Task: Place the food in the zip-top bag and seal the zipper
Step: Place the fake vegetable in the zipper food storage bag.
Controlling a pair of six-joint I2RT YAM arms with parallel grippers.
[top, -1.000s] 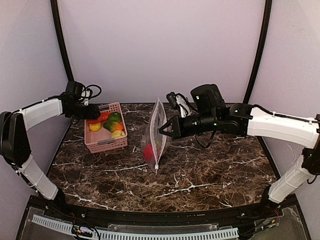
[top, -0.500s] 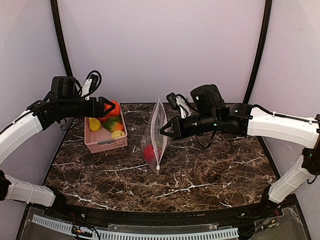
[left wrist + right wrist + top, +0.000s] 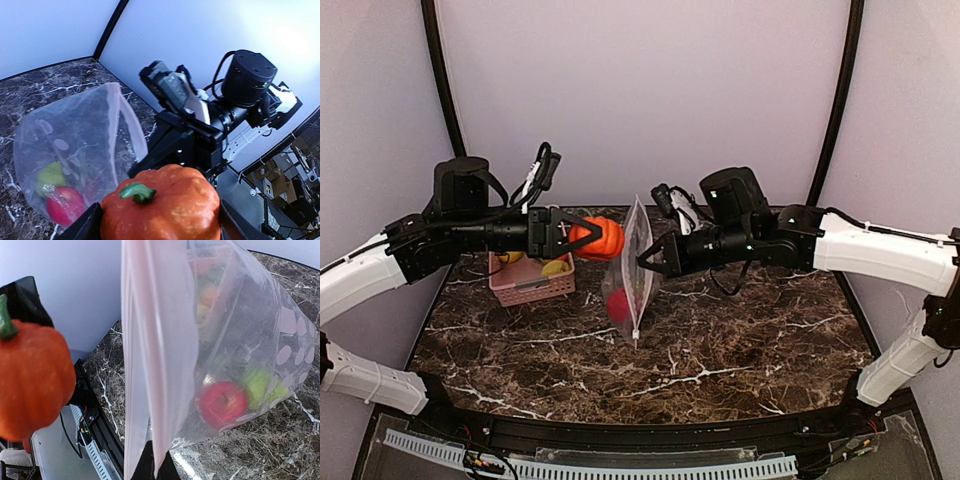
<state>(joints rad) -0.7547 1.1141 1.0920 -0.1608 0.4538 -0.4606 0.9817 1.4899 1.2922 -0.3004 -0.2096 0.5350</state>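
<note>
Your left gripper [image 3: 586, 238] is spread wide around the orange pumpkin [image 3: 603, 238], mid-air just beside the zip-top bag [image 3: 628, 290]. Your right gripper [image 3: 645, 262] is pinched tight on the bag's edge, holding it upright mid-bench [image 3: 740, 345], red apple [image 3: 617, 305] inside.

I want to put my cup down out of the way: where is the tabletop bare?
The dark marble table is bare along the near edge, in front of the pink slotted plastic basket and the clear dotted zip-top bag, and to the right of the bag. Crowded: between basket and bag, where the left gripper holds an orange toy pumpkin.
</note>
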